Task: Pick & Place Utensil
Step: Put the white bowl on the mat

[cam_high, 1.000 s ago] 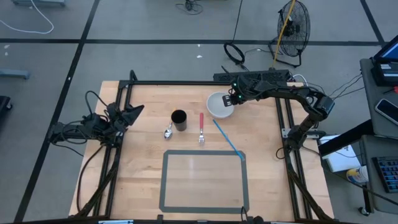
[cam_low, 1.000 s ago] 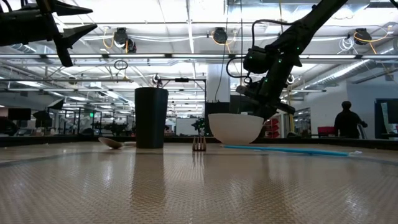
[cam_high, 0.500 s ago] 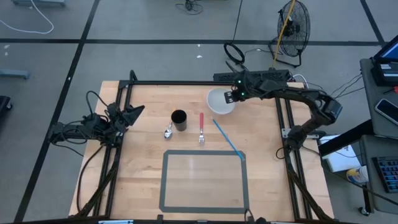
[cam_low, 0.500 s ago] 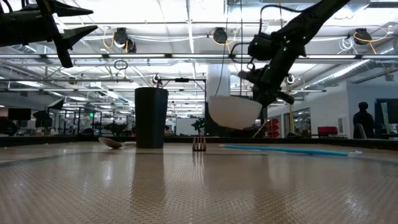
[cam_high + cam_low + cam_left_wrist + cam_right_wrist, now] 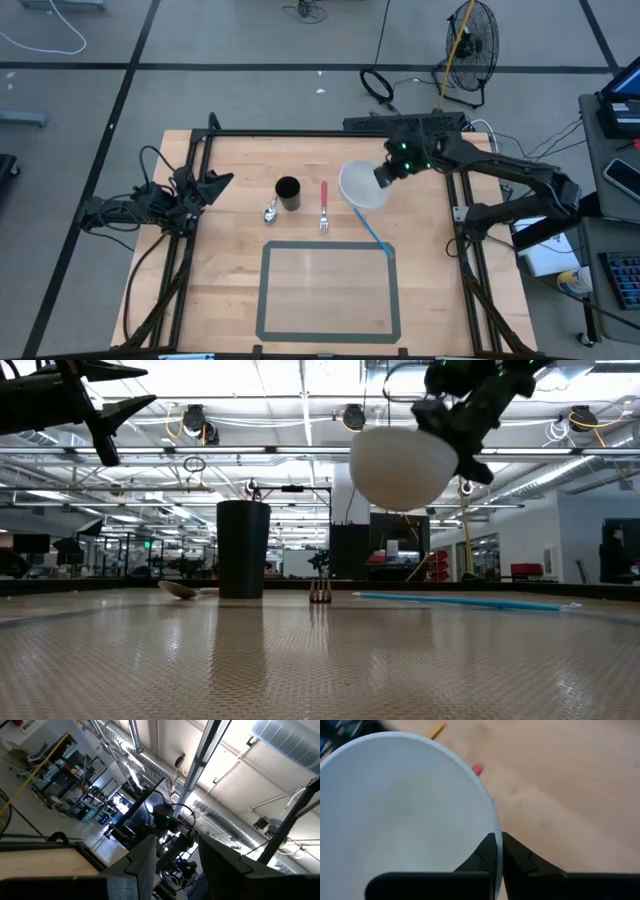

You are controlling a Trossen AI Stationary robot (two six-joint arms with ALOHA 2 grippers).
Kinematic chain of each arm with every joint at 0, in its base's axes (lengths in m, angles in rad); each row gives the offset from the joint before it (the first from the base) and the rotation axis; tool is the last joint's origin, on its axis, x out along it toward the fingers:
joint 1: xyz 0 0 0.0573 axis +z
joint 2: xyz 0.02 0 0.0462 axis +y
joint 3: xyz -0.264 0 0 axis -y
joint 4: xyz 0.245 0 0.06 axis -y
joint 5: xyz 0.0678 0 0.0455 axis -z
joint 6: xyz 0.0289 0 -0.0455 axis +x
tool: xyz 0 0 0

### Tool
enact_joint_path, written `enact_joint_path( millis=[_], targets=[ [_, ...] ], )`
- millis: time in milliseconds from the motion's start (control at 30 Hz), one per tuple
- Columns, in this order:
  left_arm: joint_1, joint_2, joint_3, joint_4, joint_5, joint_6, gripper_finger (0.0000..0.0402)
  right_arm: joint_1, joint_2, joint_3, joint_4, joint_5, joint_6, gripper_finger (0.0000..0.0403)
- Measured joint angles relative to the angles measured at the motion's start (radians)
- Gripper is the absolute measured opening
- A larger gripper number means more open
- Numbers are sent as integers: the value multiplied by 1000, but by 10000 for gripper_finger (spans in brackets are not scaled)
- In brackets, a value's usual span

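Bowl lifted above table; utensils lying below.

Left gripper [image 5: 215,183] parked at left edge, fingers spread, empty. Spoon [image 5: 270,212], black cup [image 5: 288,193], fork [image 5: 324,207] lengthwise front-to-back, nearer right gripper [image 5: 380,175], pinched on white bowl [image 5: 360,186] rim.

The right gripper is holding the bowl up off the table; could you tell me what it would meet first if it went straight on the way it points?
Likely the bare wooden table: beyond the right gripper, shut on the white bowl, nothing else lies ahead.
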Motion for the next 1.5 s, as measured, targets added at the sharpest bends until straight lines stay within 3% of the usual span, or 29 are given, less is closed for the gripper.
enact_joint_path(
  millis=[300,500,633,800,1067,1333,1500],
  targets=[
    [0,0,0,1,-3,0,152,249,-22,-5,-62,62,67,5],
    [0,0,0,0,10,-48,152,392,-18,-107,71,82,179,5],
    [-6,46,0,3,113,-133,152,453,-17,-213,195,82,268,6],
    [-86,235,51,-12,145,-180,152,496,-17,-289,299,84,340,6],
    [-219,585,336,-36,220,13,152,559,-17,-297,355,170,305,6],
    [-328,795,618,-434,208,-12,152,579,-17,-297,382,191,267,6],
    [-429,902,696,-493,107,-113,152,598,-17,-297,382,188,238,6]
  ],
)
